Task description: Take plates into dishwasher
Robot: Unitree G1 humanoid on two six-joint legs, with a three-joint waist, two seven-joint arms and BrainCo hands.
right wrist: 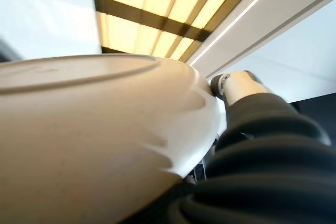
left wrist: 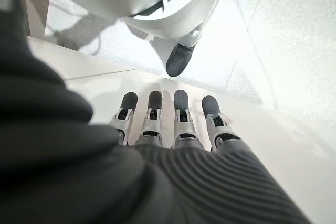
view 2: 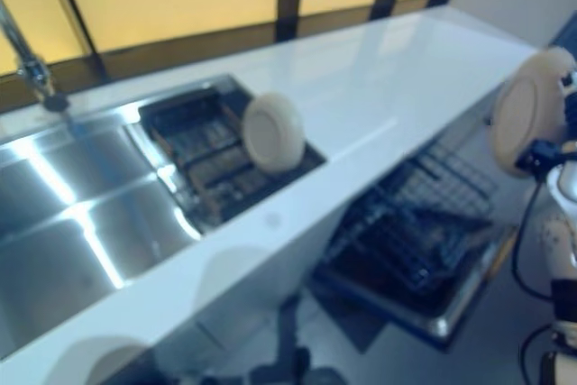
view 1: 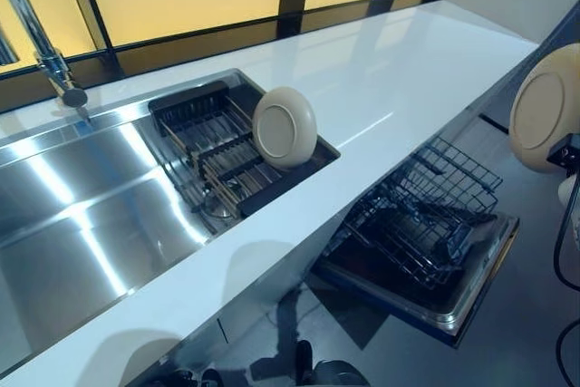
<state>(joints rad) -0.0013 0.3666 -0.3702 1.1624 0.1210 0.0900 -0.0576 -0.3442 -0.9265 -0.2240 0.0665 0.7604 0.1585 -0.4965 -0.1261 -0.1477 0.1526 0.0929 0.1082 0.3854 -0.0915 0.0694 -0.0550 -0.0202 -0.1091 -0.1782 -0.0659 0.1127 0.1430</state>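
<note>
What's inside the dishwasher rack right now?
The dishwasher rack shows only bare black wire, no plates visible. Its inner end under the countertop is hidden.

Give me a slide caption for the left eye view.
Right hand holds a beige plate above the open dishwasher rack; another plate stands in the sink's drying rack.

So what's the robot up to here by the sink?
It is moving plates to the dishwasher. Its right hand holds a round beige plate at the right, above the open dishwasher's black wire rack, which looks empty. A second round beige plate stands on edge in the dark drying rack in the steel sink. The left hand hangs idle, fingers straight.
</note>
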